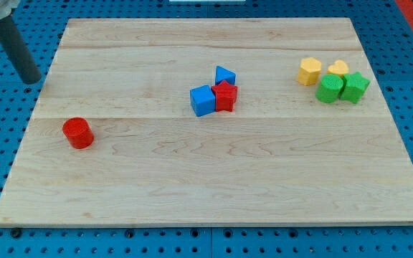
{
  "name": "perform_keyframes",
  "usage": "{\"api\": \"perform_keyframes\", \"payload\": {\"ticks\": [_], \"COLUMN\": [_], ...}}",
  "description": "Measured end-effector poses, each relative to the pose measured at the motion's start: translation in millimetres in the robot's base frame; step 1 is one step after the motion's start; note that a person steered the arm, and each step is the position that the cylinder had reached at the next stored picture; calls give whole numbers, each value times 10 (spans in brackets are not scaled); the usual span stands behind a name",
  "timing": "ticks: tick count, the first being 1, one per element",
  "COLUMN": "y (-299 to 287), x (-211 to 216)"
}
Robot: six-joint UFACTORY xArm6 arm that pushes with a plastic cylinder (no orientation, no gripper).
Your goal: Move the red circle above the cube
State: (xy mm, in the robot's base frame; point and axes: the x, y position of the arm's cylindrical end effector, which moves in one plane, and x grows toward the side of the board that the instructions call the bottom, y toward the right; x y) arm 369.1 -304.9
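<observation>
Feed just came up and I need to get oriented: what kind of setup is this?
Probably a lab tabletop pushing rig: a wooden board on a blue perforated base, small coloured blocks such as the red circle, and my tip at the view's top left.

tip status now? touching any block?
My tip: no gripper, holds nothing, touches no block; it sits off the board's upper-left edge, above and left of the red circle.

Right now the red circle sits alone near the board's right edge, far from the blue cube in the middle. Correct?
Not quite. The red circle sits alone near the board's left edge, not the right, as the camera view shows. It is indeed far from the blue cube in the middle.
</observation>
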Motion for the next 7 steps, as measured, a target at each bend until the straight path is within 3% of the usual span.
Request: {"api": "perform_keyframes", "payload": {"ticks": [2,3,5,7], "y": [11,339,1583,1295], "x": [1267,1380,835,983]}}
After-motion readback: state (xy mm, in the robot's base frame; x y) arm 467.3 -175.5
